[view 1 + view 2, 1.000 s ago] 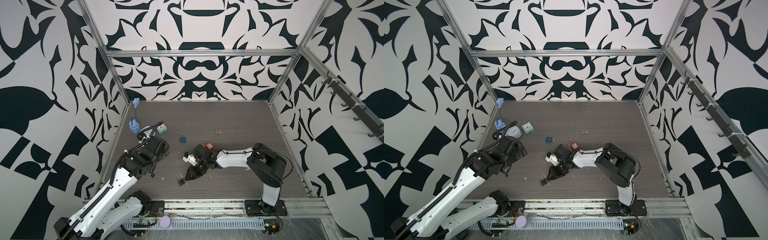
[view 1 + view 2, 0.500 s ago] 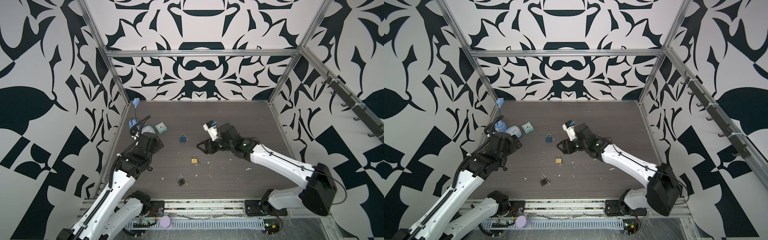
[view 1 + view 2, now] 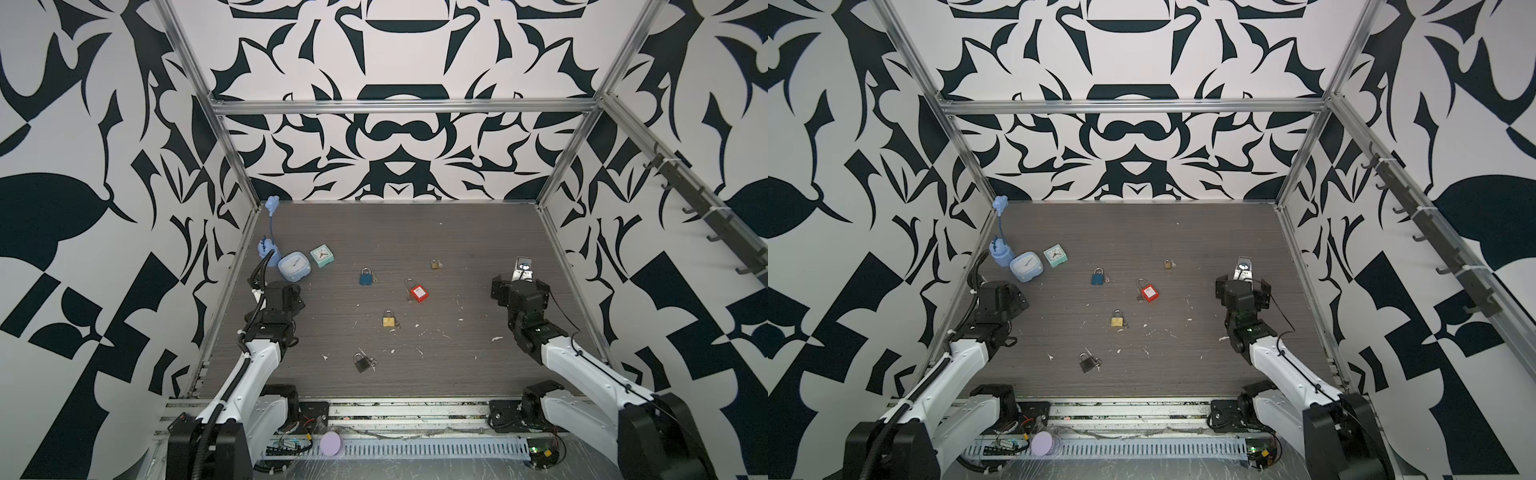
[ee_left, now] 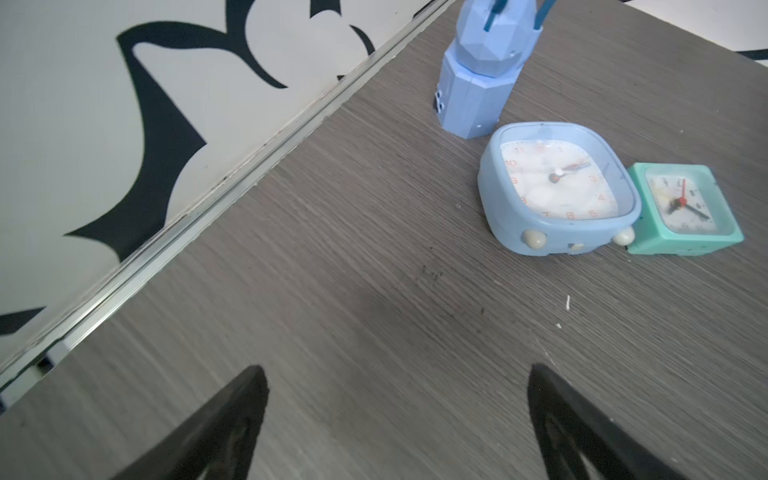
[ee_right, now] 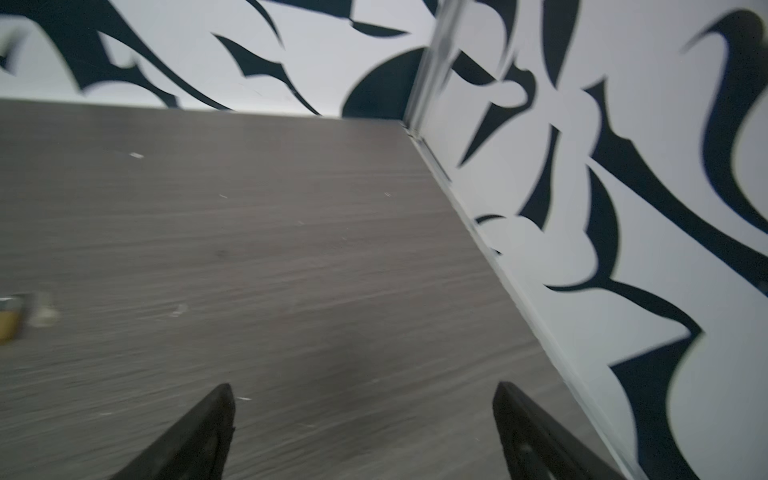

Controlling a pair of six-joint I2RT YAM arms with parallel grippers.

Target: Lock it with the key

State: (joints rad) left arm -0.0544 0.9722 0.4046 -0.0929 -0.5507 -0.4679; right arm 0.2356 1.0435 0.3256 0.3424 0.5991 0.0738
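Note:
Several padlocks lie on the dark wood-grain floor in both top views: a blue one (image 3: 365, 277), a red one (image 3: 417, 291), a brass one (image 3: 389, 320), a small brass one (image 3: 434, 264) and a black one (image 3: 361, 362) nearest the front. A small key (image 3: 372, 362) shows beside the black padlock. My left gripper (image 4: 397, 374) hangs open over bare floor at the left wall, holding nothing. My right gripper (image 5: 361, 390) is open and empty near the right wall. Both stand well apart from the padlocks.
A light blue clock (image 4: 557, 187), a mint green clock (image 4: 681, 208) and a blue stand (image 4: 478, 83) sit at the back left, just beyond my left gripper. White specks litter the floor. The enclosure walls and metal rails (image 3: 232, 291) are close to both arms.
My right arm has swung from the black padlock at the centre front out to the right wall, and its jaws have opened. My left arm has drawn back toward the left wall.

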